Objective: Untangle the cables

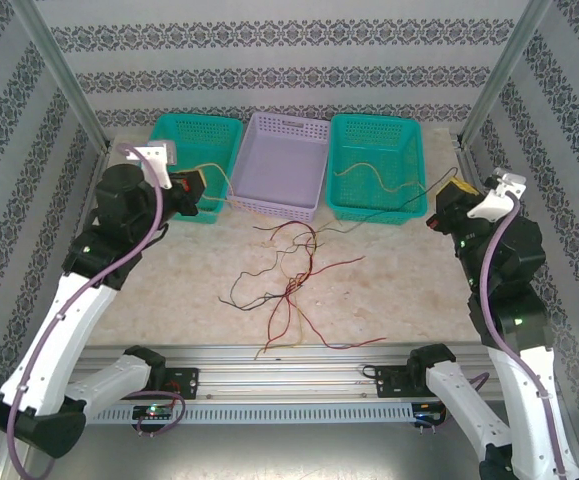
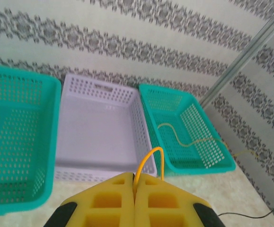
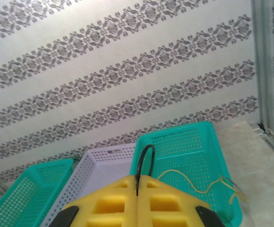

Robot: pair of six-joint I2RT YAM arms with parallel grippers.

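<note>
Patterned walls, pale table (image 1: 149, 300). Cables (image 1: 291, 285): red, yellow and dark tangle at table middle, toward near edge. Likely light, limp, snag-prone; best taken at free ends. Left gripper (image 2: 135, 182) pinched shut on yellow cable (image 2: 148, 158); right gripper (image 3: 137, 183) pinched shut on dark cable (image 3: 145, 158). Baskets (image 1: 274, 206) along far edge.

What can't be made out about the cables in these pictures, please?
Top view: which strands cross over which in the tangle; too thin.
Left wrist: the yellow cable beyond its loop; the shut left jaws hide it.
Right wrist: the dark cable likewise, behind the right jaws.
</note>
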